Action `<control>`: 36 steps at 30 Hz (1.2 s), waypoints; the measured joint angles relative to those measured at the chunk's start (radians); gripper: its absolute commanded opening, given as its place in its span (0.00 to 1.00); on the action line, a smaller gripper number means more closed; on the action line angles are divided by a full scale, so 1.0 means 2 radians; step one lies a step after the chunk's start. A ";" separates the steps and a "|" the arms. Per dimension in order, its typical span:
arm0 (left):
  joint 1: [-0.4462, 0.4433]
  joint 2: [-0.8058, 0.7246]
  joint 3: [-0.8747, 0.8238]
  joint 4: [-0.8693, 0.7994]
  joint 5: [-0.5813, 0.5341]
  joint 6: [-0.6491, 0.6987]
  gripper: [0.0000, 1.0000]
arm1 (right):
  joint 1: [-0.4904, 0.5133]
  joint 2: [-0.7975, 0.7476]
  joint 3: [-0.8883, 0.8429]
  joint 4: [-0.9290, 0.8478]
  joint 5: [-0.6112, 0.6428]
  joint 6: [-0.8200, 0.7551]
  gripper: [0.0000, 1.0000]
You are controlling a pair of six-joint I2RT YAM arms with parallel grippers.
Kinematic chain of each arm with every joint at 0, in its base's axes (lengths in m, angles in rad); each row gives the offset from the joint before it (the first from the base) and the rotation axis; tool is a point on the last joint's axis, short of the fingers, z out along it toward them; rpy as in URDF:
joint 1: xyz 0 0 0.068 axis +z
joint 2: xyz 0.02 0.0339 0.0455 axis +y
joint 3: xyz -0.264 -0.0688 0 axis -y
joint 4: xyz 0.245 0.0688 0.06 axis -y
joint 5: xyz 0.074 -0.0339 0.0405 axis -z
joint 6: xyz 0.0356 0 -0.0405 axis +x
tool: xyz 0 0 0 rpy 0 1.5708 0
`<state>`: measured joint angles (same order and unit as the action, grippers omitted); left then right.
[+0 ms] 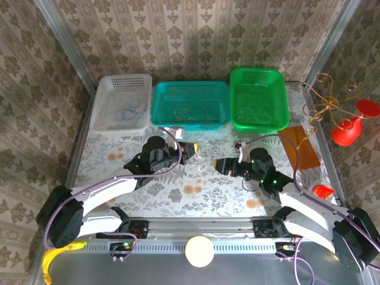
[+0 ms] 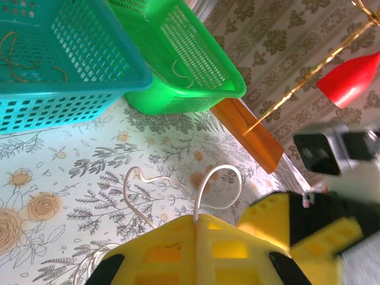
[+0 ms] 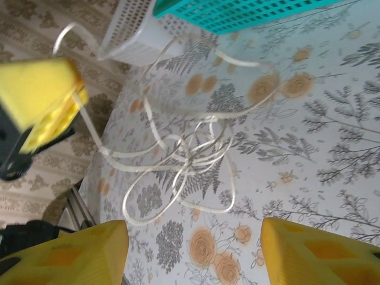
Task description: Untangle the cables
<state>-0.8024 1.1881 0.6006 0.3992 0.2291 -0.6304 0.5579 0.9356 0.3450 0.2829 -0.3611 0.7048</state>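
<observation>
The left pincer (image 2: 198, 221) pinches the cables (image 3: 191, 155) beside the gaping right pincer (image 3: 193, 249).

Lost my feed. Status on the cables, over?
Left gripper shut on the cables. Right gripper open, short of them. Cables tangled, pale loops hanging from the left gripper. Teal basket behind, apart.
</observation>
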 measured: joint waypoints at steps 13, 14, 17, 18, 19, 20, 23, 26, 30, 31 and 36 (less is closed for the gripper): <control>-0.001 -0.010 0.006 -0.033 -0.039 -0.092 0.00 | 0.056 0.027 -0.003 0.071 0.076 -0.055 0.66; -0.001 -0.010 0.007 -0.034 -0.041 -0.097 0.00 | 0.059 0.041 0.005 0.077 0.080 -0.059 0.67; -0.006 -0.011 0.013 -0.036 -0.048 -0.108 0.00 | 0.072 0.079 0.027 0.098 0.090 -0.069 0.67; -0.009 -0.011 0.016 -0.037 -0.050 -0.110 0.00 | 0.077 0.093 0.036 0.107 0.093 -0.074 0.68; -0.012 -0.011 0.018 -0.037 -0.053 -0.112 0.00 | 0.083 0.107 0.044 0.116 0.098 -0.077 0.68; -0.014 -0.011 0.021 -0.037 -0.054 -0.113 0.00 | 0.088 0.117 0.051 0.122 0.101 -0.080 0.68; -0.022 -0.012 0.026 -0.037 -0.061 -0.116 0.00 | 0.103 0.159 0.075 0.147 0.120 -0.090 0.68; -0.030 -0.012 0.030 -0.037 -0.065 -0.119 0.00 | 0.111 0.198 0.088 0.178 0.152 -0.092 0.65; -0.040 -0.018 0.031 -0.037 -0.074 -0.122 0.00 | 0.112 0.254 0.088 0.229 0.213 -0.089 0.54; -0.041 -0.021 0.031 -0.037 -0.076 -0.124 0.00 | 0.112 0.269 0.088 0.238 0.226 -0.089 0.47; -0.043 -0.040 0.034 -0.041 -0.084 -0.128 0.00 | 0.112 0.311 0.088 0.255 0.259 -0.077 0.18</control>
<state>-0.8890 1.1084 0.6693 0.3168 0.0620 -0.8871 0.7818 1.5581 0.5205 0.7929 0.1577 0.5503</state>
